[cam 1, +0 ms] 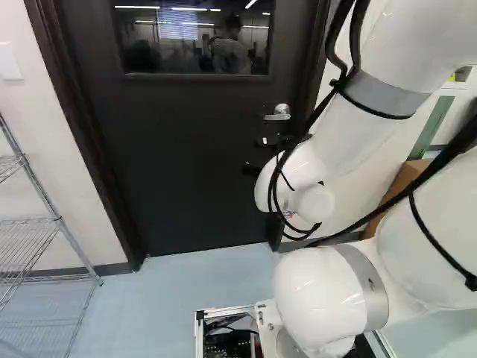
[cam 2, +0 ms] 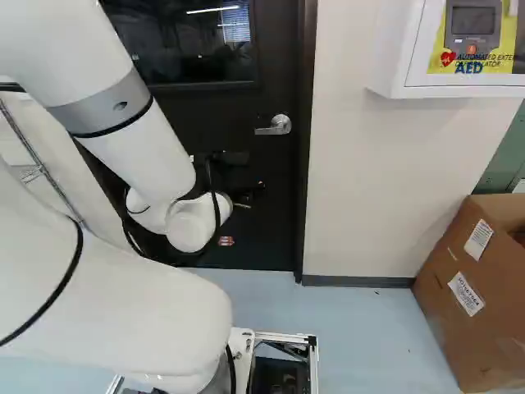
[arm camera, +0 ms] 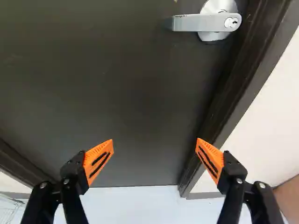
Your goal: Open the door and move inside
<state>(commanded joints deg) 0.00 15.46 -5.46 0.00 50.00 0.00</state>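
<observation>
The black two-fingered gripper with orange pads [cam 2: 251, 174] is facing the dark, windowed door [cam 1: 194, 179], which is sitting closed within its dark frame [arm camera: 254, 60]. In the wrist view, the jaws are standing wide apart and grasping nothing; the silver metal lever handle [arm camera: 191, 22] is jutting from the door ahead of them, well apart. In the right base view, a white wall cabinet [cam 2: 451, 92] is displaying blue lettering and a red heart on yellow, and a brown cardboard box [cam 2: 447, 324] is bearing white labels with print too small to read.
</observation>
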